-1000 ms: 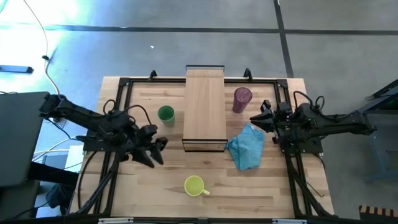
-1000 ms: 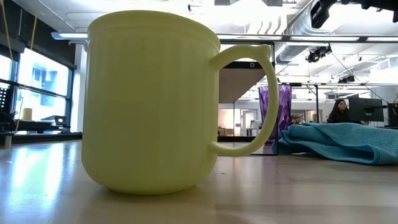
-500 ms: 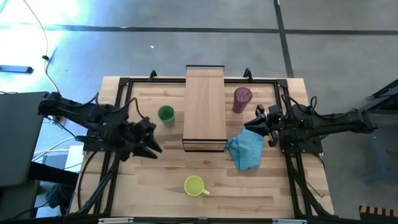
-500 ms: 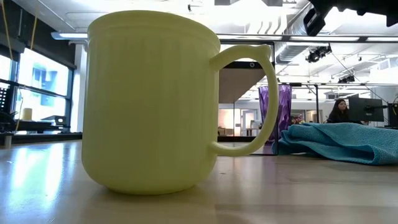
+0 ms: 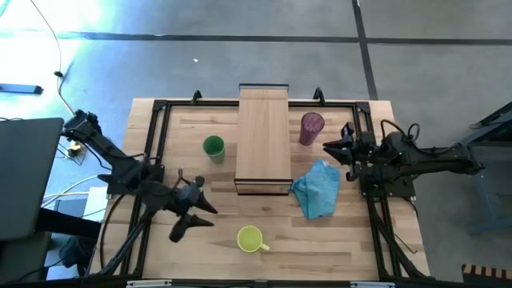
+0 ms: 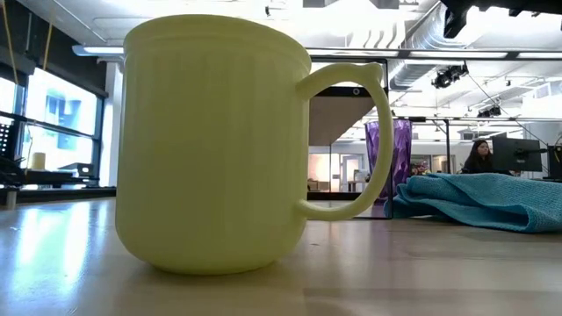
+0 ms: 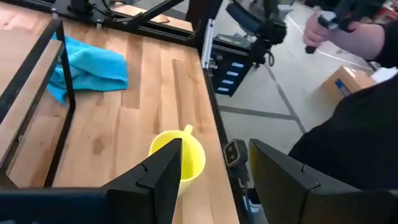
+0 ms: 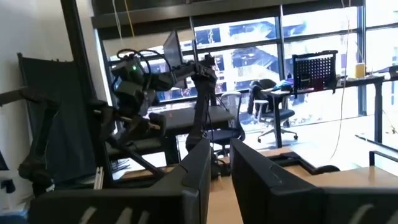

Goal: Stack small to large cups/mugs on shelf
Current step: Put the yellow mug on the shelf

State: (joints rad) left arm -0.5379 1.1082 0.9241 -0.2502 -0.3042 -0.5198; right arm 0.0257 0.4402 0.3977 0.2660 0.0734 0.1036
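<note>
The left tool is seen over the left front part of the desk, its fingers spread, with nothing between them; it is pointed toward the yellow mug, which lies near it but apart. The green cup stands upright on the desk just left of the shelf, well behind the left tool. The shelf is set lengthwise at the desk's middle, reaching from the back edge toward the centre, and nothing is carried on it. The yellow mug stands upright near the front edge, ahead of the shelf's near end, handle turned to the right; in the low view it fills most of the frame, and in the left wrist view it shows beyond the spread fingers at the desk's edge. A blue cloth lies crumpled just right of the shelf's near end. The purple tumbler stands upright just right of the shelf, behind the cloth; in the low view it is seen past the mug's handle. The right tool is held at the desk's right side, near the tumbler and not touching it; its fingers are parted by a narrow gap and hold nothing.
</note>
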